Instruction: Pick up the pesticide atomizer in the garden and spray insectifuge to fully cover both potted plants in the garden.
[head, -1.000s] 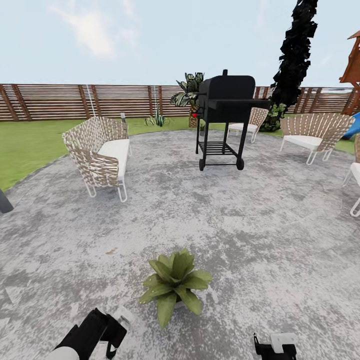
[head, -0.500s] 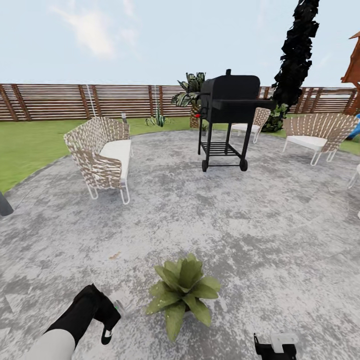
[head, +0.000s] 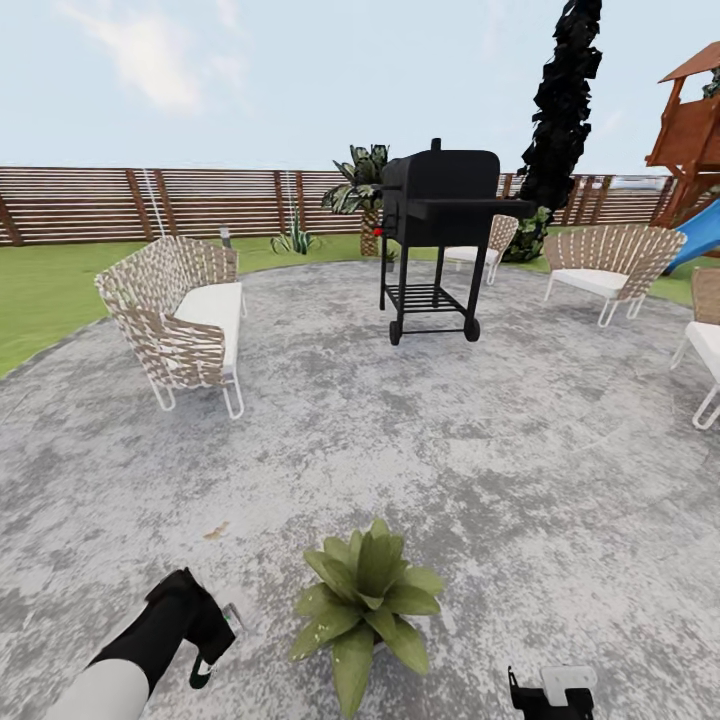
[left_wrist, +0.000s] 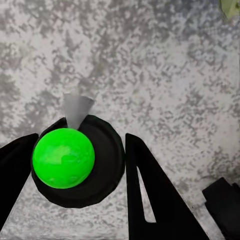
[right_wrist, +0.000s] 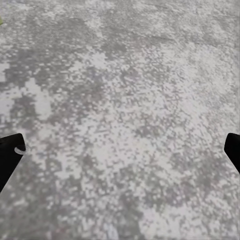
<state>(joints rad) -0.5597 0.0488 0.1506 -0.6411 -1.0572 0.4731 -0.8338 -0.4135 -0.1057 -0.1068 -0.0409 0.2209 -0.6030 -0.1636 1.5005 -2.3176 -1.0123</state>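
The left gripper (left_wrist: 75, 165) clamps the dark-bodied pesticide atomizer (left_wrist: 75, 160) with its bright green round top between black fingers, just beside the speckled green-leaved potted plant (head: 365, 600) on the mottled grey paved patio (head: 500, 450). The right gripper (right_wrist: 120, 155) hangs wide open — bare paving beneath.

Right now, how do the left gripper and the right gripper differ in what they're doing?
The left gripper has its dark fingers on either side of the pesticide atomizer, a dark body with a bright green top; the right gripper holds nothing, its fingers spread wide apart. In the head view, the left gripper sits beside the potted plant, while the right one is at the bottom edge. Both hang over the grey patio.
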